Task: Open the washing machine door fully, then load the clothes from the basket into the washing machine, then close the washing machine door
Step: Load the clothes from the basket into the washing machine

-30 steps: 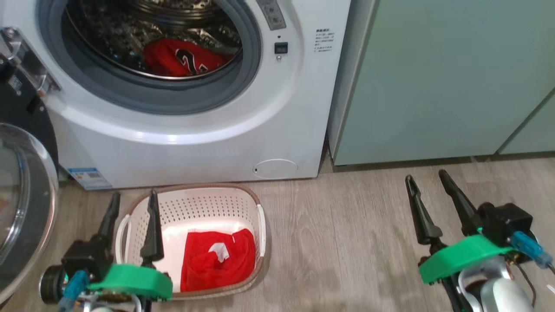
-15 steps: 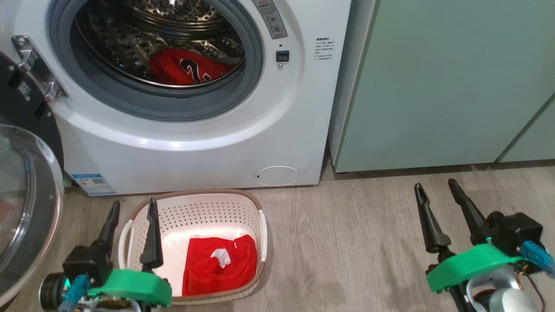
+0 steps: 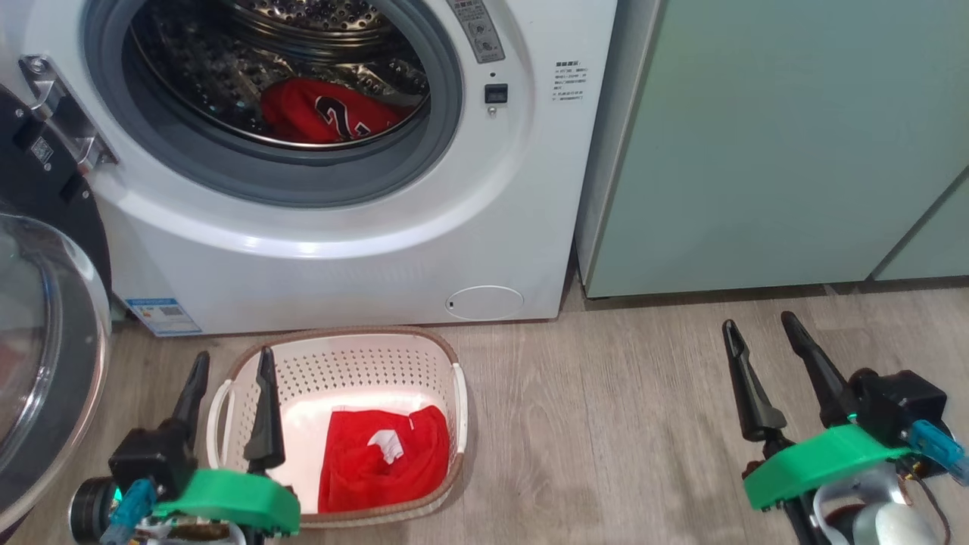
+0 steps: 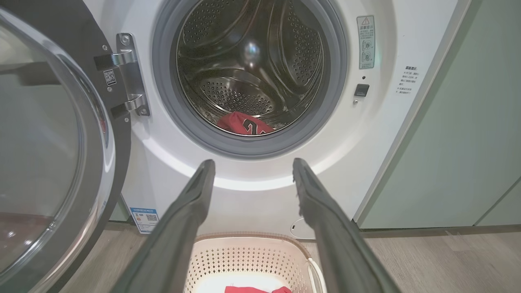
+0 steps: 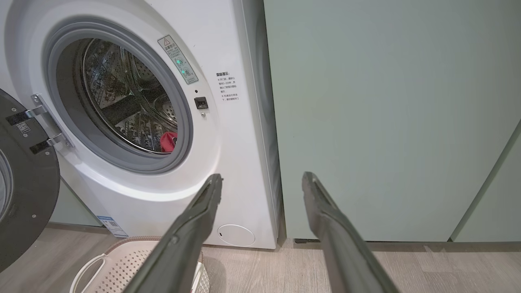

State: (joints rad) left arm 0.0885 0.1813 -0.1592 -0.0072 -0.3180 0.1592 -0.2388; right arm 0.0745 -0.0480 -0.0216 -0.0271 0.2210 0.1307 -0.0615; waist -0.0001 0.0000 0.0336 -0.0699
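Wood floor (image 3: 606, 424), one basket (image 3: 356, 371), two clothes (image 3: 363, 469) (one in drum (image 3: 197, 91))

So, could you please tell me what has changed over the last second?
Nothing was moved, taken hold of or let go; the whole head view merely shifted slightly, so the camera moved. The left gripper and right gripper stay open and empty. The washing machine door stays open, with one red garment in the drum and another in the basket.
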